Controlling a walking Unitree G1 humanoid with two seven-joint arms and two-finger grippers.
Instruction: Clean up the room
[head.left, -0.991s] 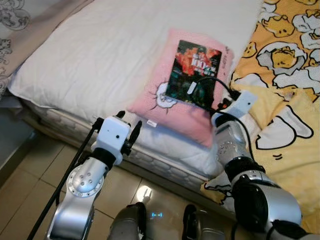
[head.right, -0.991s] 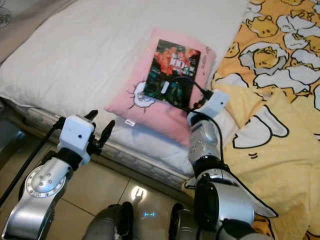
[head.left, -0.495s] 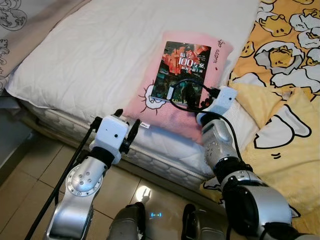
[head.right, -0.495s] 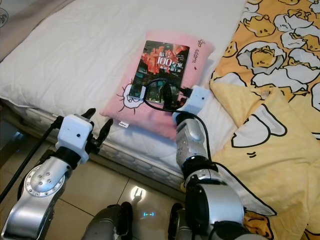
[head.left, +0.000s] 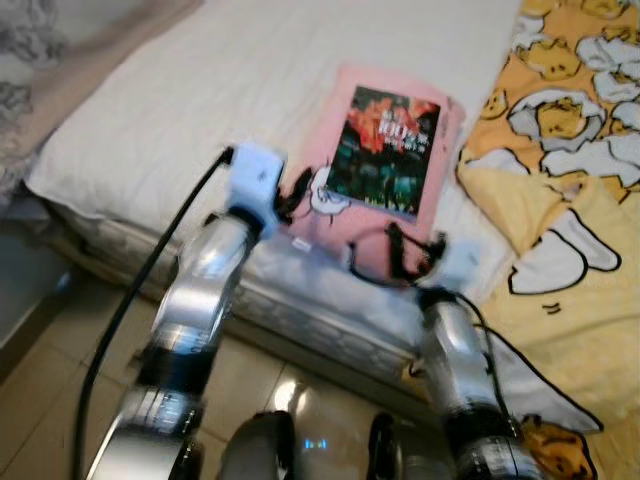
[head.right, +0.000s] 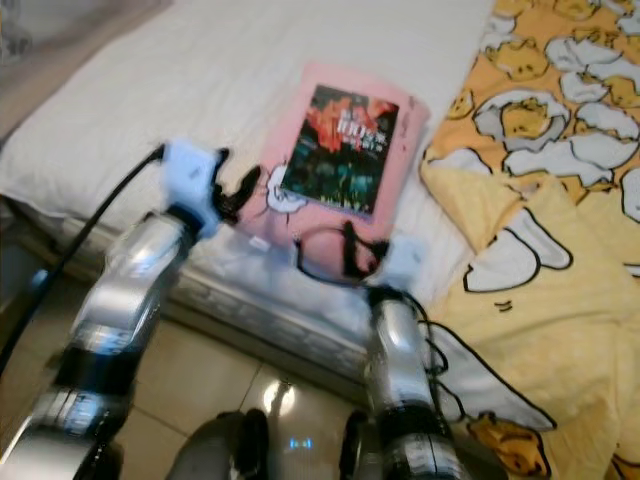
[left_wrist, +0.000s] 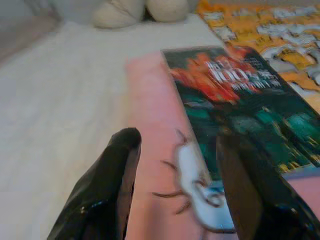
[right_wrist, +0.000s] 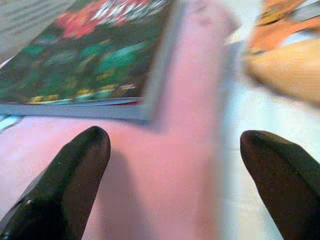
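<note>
A dark book (head.left: 385, 150) with a red and green cover lies on a pink pillow (head.left: 340, 215) on the white bed. My left gripper (head.left: 296, 190) is raised to the pillow's left edge, open, with its black fingers (left_wrist: 107, 180) beside the book (left_wrist: 235, 105). My right gripper (head.left: 405, 250) is at the pillow's near edge, just in front of the book, and it is open; its fingers (right_wrist: 75, 165) straddle the pink fabric below the book's edge (right_wrist: 95, 107). Nothing is held.
A yellow blanket (head.left: 570, 170) with cartoon egg figures covers the bed on the right. The white quilt (head.left: 200, 90) spreads left of the pillow. A beige tiled floor (head.left: 60, 400) lies below the mattress edge, and cream plush shapes (left_wrist: 135, 10) sit at the bed's far end.
My left arm has moved forward from the mattress edge to the pillow's left side. My right gripper has drawn back off the book to the pillow's near edge.
</note>
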